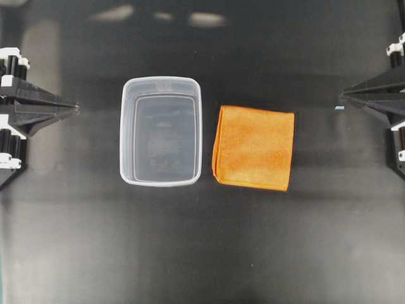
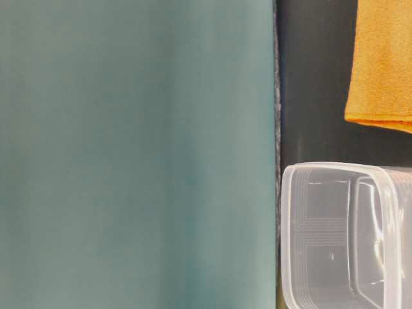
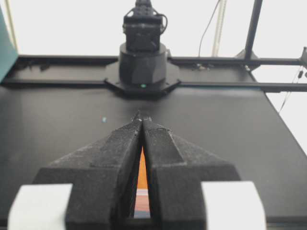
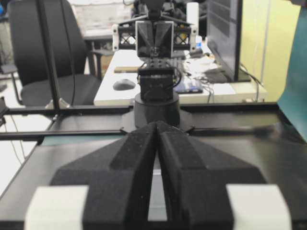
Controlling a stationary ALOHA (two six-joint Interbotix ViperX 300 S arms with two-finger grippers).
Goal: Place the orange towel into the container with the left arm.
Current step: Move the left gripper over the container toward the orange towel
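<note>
Both arms sit back at the table's edges, neither touching anything. The left arm's black lattice gripper point(image 1: 74, 108) points in from the left side with its jaws pressed together, tips meeting, nothing between them. Out ahead of those tips, a short way along the black tabletop point(image 1: 202, 253), stands the clear, translucent rectangular plastic tub point(image 1: 161, 131) with rounded corners and a thick rim; it is upright, open side up, and I see only the dark table through its floor, nothing inside. Beyond the tub from that gripper, just beside its far wall but with a thin gap, lies the folded square orange towel point(image 1: 254, 148), flat on the table, its edges slightly askew to the tub's. Across the table the right arm's black gripper point(image 1: 342, 97) faces in the opposite way, jaws likewise closed on nothing, the towel being the nearer thing to it, still well apart. From table level a blurred teal panel point(image 2: 135, 154) fills most of the view
</note>
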